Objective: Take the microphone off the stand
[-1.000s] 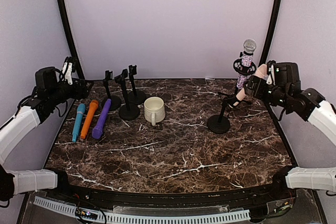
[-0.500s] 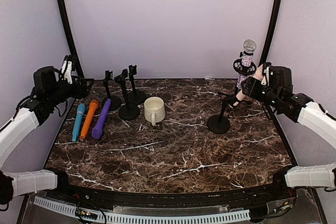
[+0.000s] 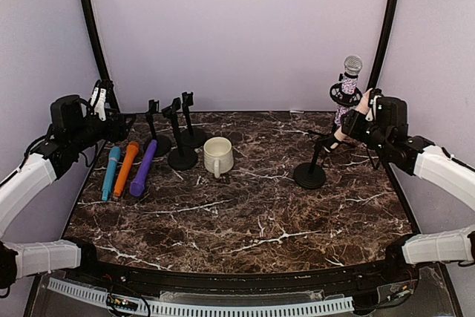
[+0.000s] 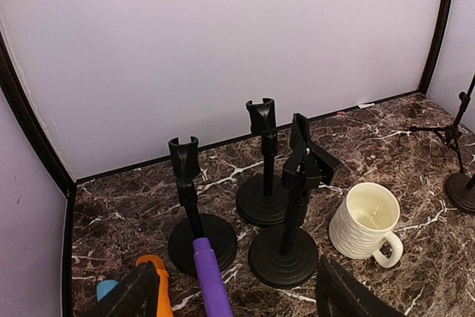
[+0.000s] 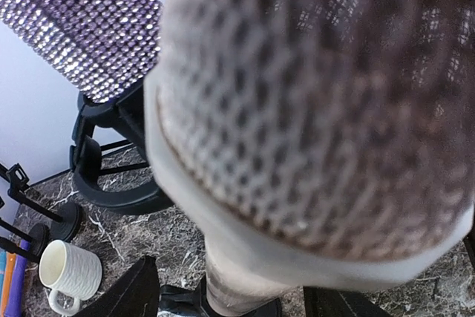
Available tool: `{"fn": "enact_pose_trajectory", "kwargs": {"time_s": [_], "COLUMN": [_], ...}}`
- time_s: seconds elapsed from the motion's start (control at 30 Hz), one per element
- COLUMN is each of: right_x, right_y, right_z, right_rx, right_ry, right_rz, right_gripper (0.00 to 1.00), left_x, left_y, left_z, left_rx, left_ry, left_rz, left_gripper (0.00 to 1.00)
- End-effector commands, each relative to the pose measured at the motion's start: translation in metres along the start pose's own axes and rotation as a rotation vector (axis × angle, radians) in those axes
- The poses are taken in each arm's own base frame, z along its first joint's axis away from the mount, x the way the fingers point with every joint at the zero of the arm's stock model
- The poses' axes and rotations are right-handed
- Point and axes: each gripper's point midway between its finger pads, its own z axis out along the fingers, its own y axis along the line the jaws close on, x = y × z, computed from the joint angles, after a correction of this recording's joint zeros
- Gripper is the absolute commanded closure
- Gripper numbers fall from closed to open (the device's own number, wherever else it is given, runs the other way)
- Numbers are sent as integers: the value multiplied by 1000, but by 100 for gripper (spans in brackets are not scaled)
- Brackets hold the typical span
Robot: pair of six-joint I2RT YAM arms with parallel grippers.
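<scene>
Top external: pink microphone [image 3: 342, 133] sits tilted in the clip of the round-base stand [image 3: 309, 175] at the right rear of the marble table [image 3: 245, 213], head up toward the right gripper [image 3: 359, 115], which is at that head. Just behind it, a sparkly purple microphone [image 3: 349, 79] stands upright in a ring mount. Left gripper [image 3: 122, 125] hangs over the left rear, above blue [image 3: 110, 172], orange [image 3: 126, 168] and purple [image 3: 144, 168] microphones lying side by side. Three black stands [image 3: 180, 150] and a white ribbed mug [image 3: 217, 155] sit beside them. Left wrist: fingers [image 4: 137, 291] spread wide, nothing between them. Right wrist: the mesh head [image 5: 319, 109] fills the view, with the handle between the two fingers [image 5: 133, 291]. Cannot tell whether the pads touch it.
</scene>
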Motion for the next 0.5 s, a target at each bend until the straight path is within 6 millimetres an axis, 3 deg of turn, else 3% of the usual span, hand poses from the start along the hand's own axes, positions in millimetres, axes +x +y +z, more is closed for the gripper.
{"fn": "enact_pose_trajectory", "kwargs": {"time_s": [0.0, 0.27, 0.47], "right_x": [2, 3, 0], "right_y": [-7, 0, 10], "right_z": [7, 0, -14], "right_rx": [17, -36, -107], "right_ry": [-23, -20, -30], "right_rz": [-9, -21, -28], "right_gripper": [36, 63, 78], "left_x": [4, 6, 9], "left_y": [-1, -1, -3], "left_z": [1, 3, 4], "left_rx": [-9, -12, -8], "left_ry": [1, 10, 17], "left_rz": [29, 40, 45], "left_gripper": [25, 25, 25]}}
